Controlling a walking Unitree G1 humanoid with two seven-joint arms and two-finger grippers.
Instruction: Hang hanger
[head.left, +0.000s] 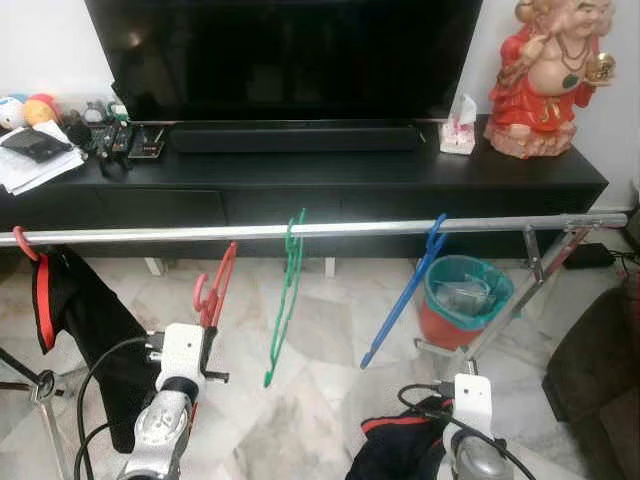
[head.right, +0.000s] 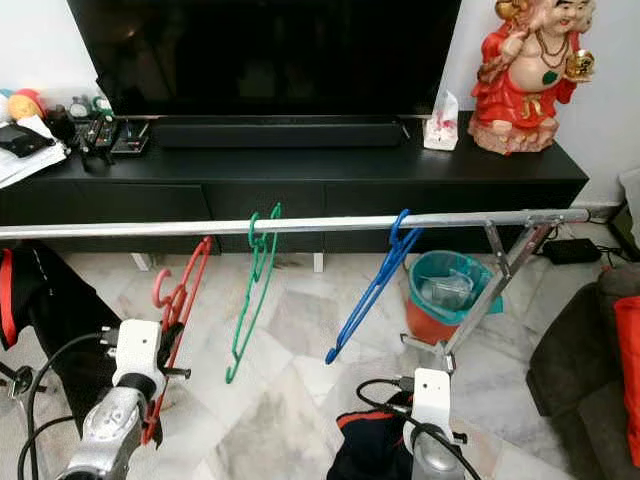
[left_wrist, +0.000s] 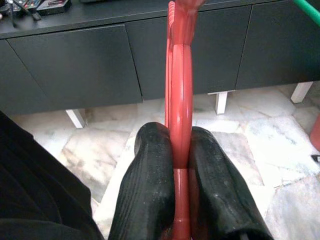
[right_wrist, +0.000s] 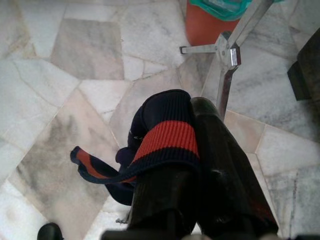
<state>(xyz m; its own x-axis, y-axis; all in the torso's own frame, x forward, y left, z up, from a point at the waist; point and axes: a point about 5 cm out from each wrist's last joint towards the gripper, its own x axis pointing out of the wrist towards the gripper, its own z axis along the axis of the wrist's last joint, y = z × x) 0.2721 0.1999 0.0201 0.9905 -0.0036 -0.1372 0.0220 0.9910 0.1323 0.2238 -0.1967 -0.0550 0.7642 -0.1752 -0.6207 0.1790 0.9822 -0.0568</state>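
At far left of the rail (head.left: 300, 230), a black-and-red garment (head.left: 85, 320) hangs from a red hook. Next along, your left claw (left_wrist: 181, 165) is pinched tight on the red hanger (head.left: 215, 285), both fingers (left_wrist: 145, 190) pressed against its flat plastic body. The hanger's long axis runs up and away from the claw, tilted, with its hook (head.left: 202, 293) just below the rail and not yet over it. Judged from here, the hook wants lifting and carrying forward onto the bar; the left arm is the nearer one.

Further right on the rail: a green hanger (head.left: 285, 300), then a blue hanger (head.left: 405, 295), both hooked on.

Lower right: your right claw (right_wrist: 192, 150) is clamped on a dark red-striped garment (right_wrist: 165, 140), low over the marble floor (head.left: 330, 350).
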